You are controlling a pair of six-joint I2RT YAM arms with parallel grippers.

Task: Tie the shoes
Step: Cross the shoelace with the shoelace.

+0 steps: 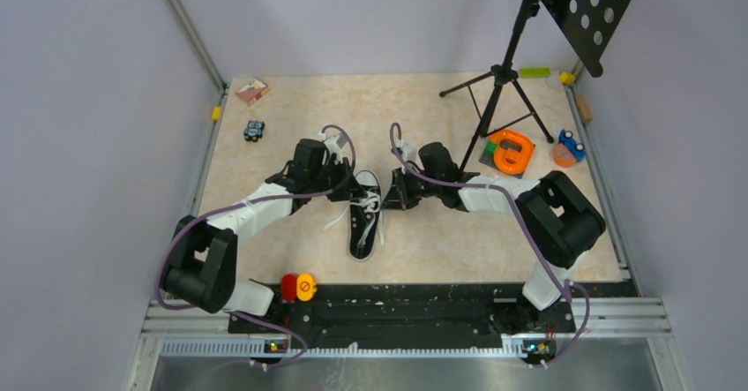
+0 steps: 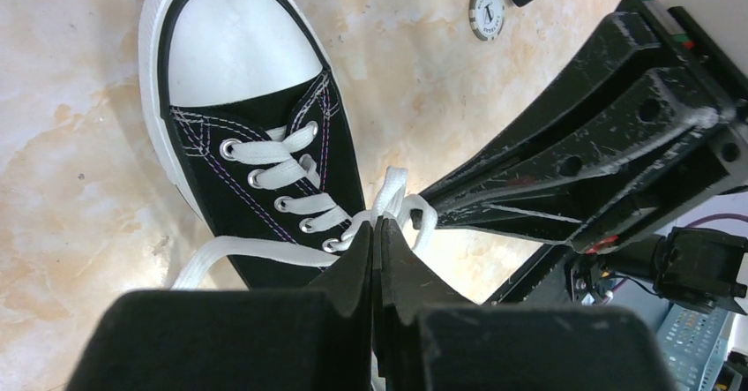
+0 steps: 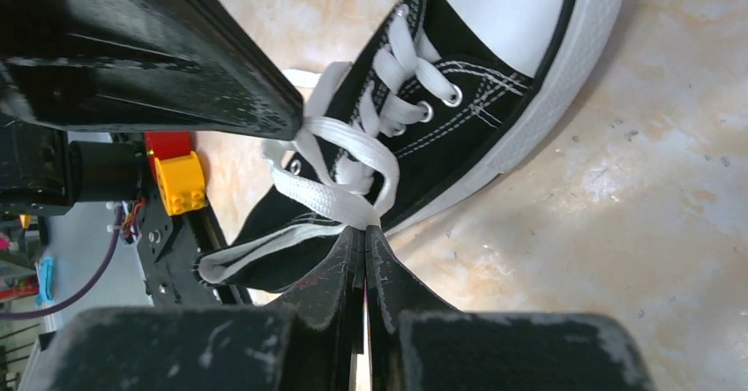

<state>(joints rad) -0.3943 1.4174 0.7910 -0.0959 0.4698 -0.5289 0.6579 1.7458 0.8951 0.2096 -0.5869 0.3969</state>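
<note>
Black canvas shoe (image 1: 365,223) flat on its sole at the middle of the worktop (image 1: 423,250), white toe cap pointing away from the arm bases. Left end effector (image 1: 347,194) at the shoe's left side and right end effector (image 1: 394,199) at its right, tips nearly meeting over the lacing.

From the left wrist: fingers (image 2: 353,267) clenched flat together, nipping a strand of the white laces (image 2: 282,157) just past the last eyelet. From the right wrist: fingers (image 3: 340,267) clenched likewise, gripping a flat band of lace beside the shoe's opening. One loose end trailing onto the worktop left of the shoe.

At the far right, an orange ring (image 1: 512,151) on a dark square (image 1: 488,157), with a green bit beside it; contents, if any, too small to tell. Nearby, a blue-and-orange toy (image 1: 570,146) and a tripod stand (image 1: 498,82). Red and yellow blocks (image 1: 298,287) at the near edge, and a small blue car (image 1: 255,130) far left.
</note>
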